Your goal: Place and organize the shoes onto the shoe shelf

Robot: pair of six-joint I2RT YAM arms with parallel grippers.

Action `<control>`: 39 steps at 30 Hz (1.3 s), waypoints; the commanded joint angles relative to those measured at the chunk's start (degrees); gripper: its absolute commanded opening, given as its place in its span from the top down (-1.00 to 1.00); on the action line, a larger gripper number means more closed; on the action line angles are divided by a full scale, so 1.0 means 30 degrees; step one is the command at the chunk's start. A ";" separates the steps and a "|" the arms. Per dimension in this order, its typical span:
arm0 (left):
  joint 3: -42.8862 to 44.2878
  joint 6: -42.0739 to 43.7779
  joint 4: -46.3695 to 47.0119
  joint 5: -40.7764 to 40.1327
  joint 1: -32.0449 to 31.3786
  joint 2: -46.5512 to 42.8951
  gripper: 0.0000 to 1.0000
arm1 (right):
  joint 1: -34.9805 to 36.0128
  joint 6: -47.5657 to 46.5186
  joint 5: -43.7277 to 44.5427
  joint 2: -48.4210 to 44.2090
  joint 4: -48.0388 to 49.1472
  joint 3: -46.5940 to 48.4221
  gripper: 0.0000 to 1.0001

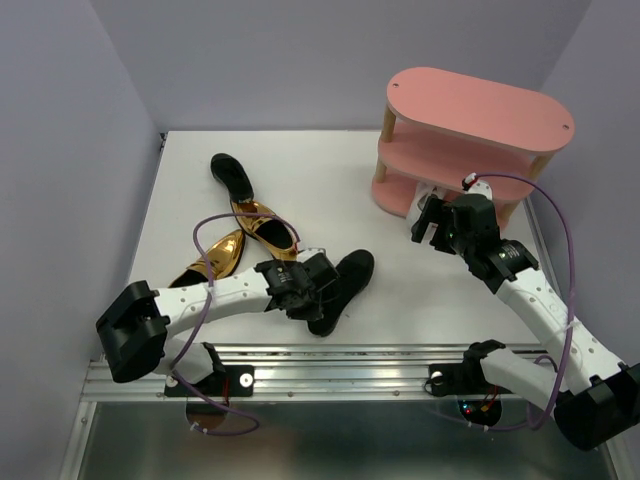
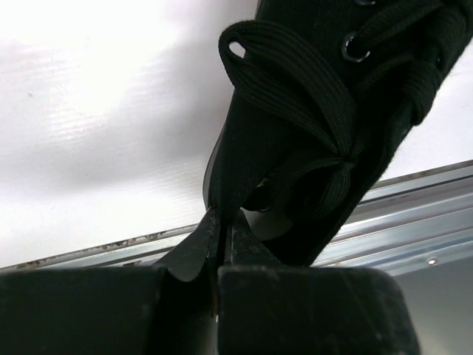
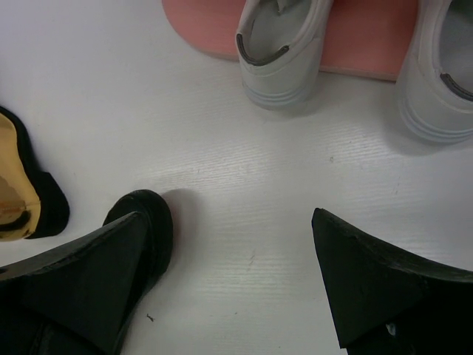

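My left gripper point(image 1: 318, 282) is shut on the rim of a black shoe point(image 1: 345, 285) lying near the table's front edge. The left wrist view shows the jaws point(image 2: 224, 222) pinching that shoe's point(image 2: 310, 111) edge. The second black shoe point(image 1: 232, 175) lies at the back left. Two gold heels point(image 1: 262, 225) point(image 1: 210, 260) lie between them. The pink shelf point(image 1: 480, 130) stands at the back right. Two white sneakers point(image 3: 281, 44) point(image 3: 443, 74) sit on its bottom board point(image 3: 369, 37), heels outward. My right gripper point(image 1: 430, 222) point(image 3: 229, 244) is open and empty just in front of them.
The held black shoe's toe point(image 3: 151, 214) shows beside my right gripper's left finger. A tan insole with a dark rim point(image 3: 18, 196) shows at that view's left edge. A metal rail point(image 1: 340, 365) runs along the table's front edge. Purple walls enclose the table.
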 commanded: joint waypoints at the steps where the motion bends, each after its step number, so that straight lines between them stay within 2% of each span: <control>1: 0.2986 0.0197 0.0187 -0.1740 -0.0103 -0.0220 1.00 | 0.0072 -0.0046 0.0731 -0.0593 0.0395 0.0607 -1.00; 16: 1.1189 0.2509 -0.3620 -0.3058 0.0131 0.1742 1.00 | 0.0072 0.0422 0.4362 -0.3931 -0.0543 0.1427 -1.00; 20: 1.3854 0.3621 -0.3682 -0.2071 0.0744 0.3641 1.00 | 0.0072 0.0803 0.5650 -0.4810 -0.0572 0.1808 -1.00; 26: 1.9823 0.4504 -0.4822 -0.1625 0.1681 0.7447 1.00 | 0.0072 0.0861 0.6064 -0.5163 -0.1303 0.2453 -1.00; 29: 2.1209 0.4505 -0.5060 -0.1770 0.2035 0.8770 1.00 | 0.0072 0.1037 0.5917 -0.5221 -0.1743 0.2453 -1.00; 32: 2.2499 0.4446 -0.4036 -0.1421 0.2444 0.9535 1.00 | 0.0072 0.1213 0.5830 -0.5397 -0.1773 0.2277 -1.00; 39: 2.7385 0.4914 -0.4209 -0.1186 0.2915 1.2523 1.00 | 0.0072 0.1038 0.5683 -0.5280 -0.1949 0.2570 -1.00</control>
